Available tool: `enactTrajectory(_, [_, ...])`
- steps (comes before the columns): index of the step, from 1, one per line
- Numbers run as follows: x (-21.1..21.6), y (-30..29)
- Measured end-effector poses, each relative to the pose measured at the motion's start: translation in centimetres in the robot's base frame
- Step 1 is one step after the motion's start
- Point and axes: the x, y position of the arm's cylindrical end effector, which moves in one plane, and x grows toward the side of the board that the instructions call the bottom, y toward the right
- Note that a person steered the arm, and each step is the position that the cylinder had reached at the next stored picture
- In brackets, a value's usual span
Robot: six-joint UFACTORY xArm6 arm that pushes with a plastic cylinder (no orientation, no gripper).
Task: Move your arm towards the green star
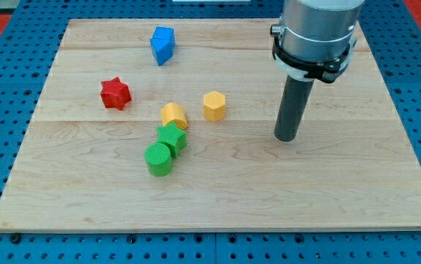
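Basically not there yet: our tip [286, 138] sits on the desk [342, 198] well right of the green star [172, 137] (wedged between yellow block [174, 114] and green cylinder [158, 159]). Tool's a bare rod, holding nothing. Leftward travel remains.

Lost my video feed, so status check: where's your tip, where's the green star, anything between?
My tip on bare board, view's right of the blocks. Green star far to its left, touching green cylinder and yellow block. Path straight left clear.
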Motion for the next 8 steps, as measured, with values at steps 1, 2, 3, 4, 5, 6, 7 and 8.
enactTrajectory(1, [0.0,-0.2])
enactTrajectory(2, [0.0,-0.3])
enactTrajectory(3, [0.0,-0.4])
enactTrajectory(4, [0.0,-0.5])
enactTrajectory(5, [0.0,-0.8])
enactTrajectory(6, [0.0,-1.2])
enactTrajectory(7, [0.0,-1.4])
enactTrajectory(8, [0.0,-1.4])
